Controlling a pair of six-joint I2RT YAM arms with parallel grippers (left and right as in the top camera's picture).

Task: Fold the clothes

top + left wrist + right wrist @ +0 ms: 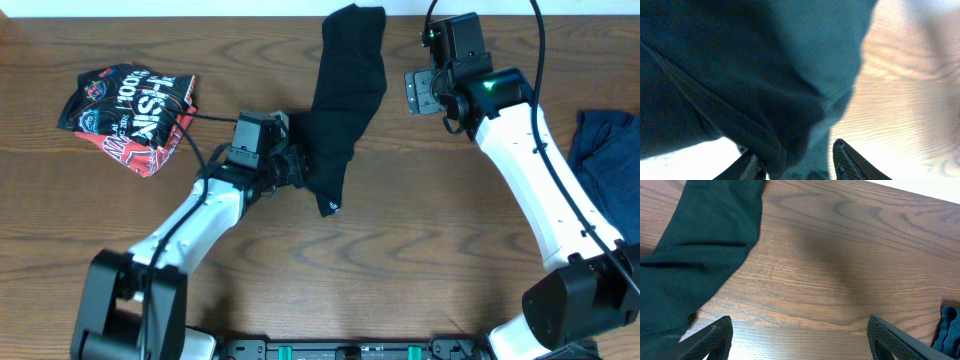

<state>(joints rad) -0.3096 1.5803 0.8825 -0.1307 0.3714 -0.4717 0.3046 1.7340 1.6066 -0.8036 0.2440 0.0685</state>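
Note:
A black garment [345,100] lies as a long narrow strip from the table's far edge toward the middle. My left gripper [296,166] is at its lower left edge and is part open around a bunched fold of it. The dark cloth [750,75] fills the left wrist view and sits between the fingers [797,165]. My right gripper [424,92] is open and empty, to the right of the garment near its top. In the right wrist view the garment [700,245] lies to the left of the open fingers [800,337], apart from them.
A red, black and white printed garment [130,105] lies crumpled at the far left. A blue garment [605,150] lies at the right edge; it also shows in the right wrist view [947,330]. Bare wood tabletop [420,250] surrounds them.

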